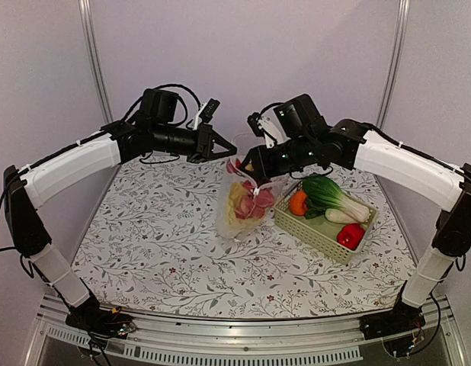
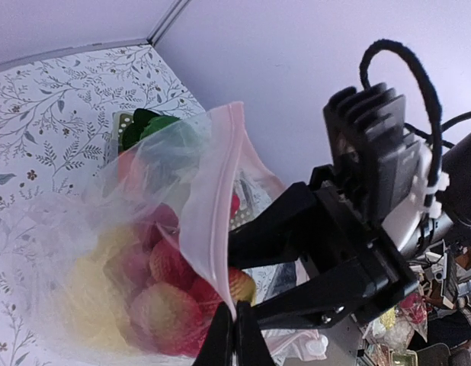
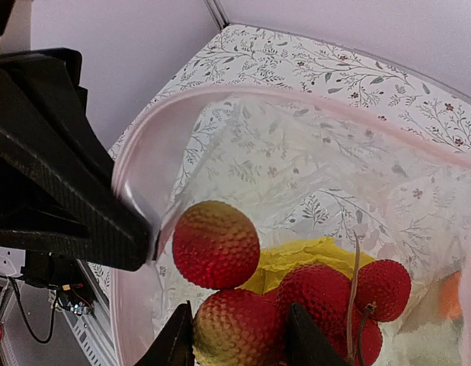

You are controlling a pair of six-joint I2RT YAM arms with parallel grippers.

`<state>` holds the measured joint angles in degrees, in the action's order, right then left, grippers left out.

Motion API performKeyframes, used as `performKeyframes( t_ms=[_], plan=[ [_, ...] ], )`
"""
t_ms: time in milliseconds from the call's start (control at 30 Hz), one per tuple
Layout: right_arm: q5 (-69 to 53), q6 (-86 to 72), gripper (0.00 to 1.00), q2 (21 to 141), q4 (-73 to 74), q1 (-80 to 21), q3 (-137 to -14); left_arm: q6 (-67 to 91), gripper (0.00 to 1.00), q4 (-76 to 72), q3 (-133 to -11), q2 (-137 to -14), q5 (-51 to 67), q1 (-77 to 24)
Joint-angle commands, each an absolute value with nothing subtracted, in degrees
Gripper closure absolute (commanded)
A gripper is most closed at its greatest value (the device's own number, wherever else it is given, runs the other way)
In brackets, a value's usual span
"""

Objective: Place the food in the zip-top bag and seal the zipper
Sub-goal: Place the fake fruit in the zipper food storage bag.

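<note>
The transparent zip-top bag [image 1: 234, 217] stands mid-table, its mouth held up. My left gripper [image 1: 222, 149] is shut on its rim strip, the zipper [image 2: 217, 191]; the wrist view shows the fingers [image 2: 235, 335] pinching it. My right gripper [image 1: 251, 171] is inside the bag's mouth, shut on one fruit of the red-pink fruit cluster [image 3: 235, 324], which hangs within the bag above the yellow napa cabbage [image 3: 315, 255]. The cluster and cabbage show through the bag [image 1: 251, 202]. An orange [image 1: 298, 203] and a red bell pepper lie in the basket.
The pale green slotted basket [image 1: 315, 232] stands right of the bag, touching it, and also holds a green leafy vegetable [image 1: 334, 197]. The left gripper's black body [image 3: 60, 191] sits close beside my right fingers at the bag's rim [image 3: 296, 103].
</note>
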<state>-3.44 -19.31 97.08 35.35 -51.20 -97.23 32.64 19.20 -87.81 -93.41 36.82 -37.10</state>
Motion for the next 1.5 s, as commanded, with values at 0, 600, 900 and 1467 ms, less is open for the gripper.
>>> performKeyframes(
  t_ms=[0, 600, 900, 1467],
  plan=[
    [-9.49, -20.29, 0.91, 101.99, 34.81, -52.51, -99.47, 33.14, 1.0, 17.97, -88.02, -93.22, 38.16, -36.83],
    [-4.68, -18.73, 0.49, 97.72, 36.92, -52.51, -101.07, 32.72, 1.0, 17.79, -86.28, -91.5, 37.12, -36.52],
    [3.05, -19.95, 0.23, 88.07, 38.05, -52.48, -94.98, 33.14, 1.0, 17.52, -85.52, -91.12, 37.0, -36.12],
    [12.54, -26.78, 0.35, 79.86, 40.37, -52.0, -83.28, 31.88, 1.0, 19.32, -84.72, -90.3, 35.77, -36.04]
  ],
)
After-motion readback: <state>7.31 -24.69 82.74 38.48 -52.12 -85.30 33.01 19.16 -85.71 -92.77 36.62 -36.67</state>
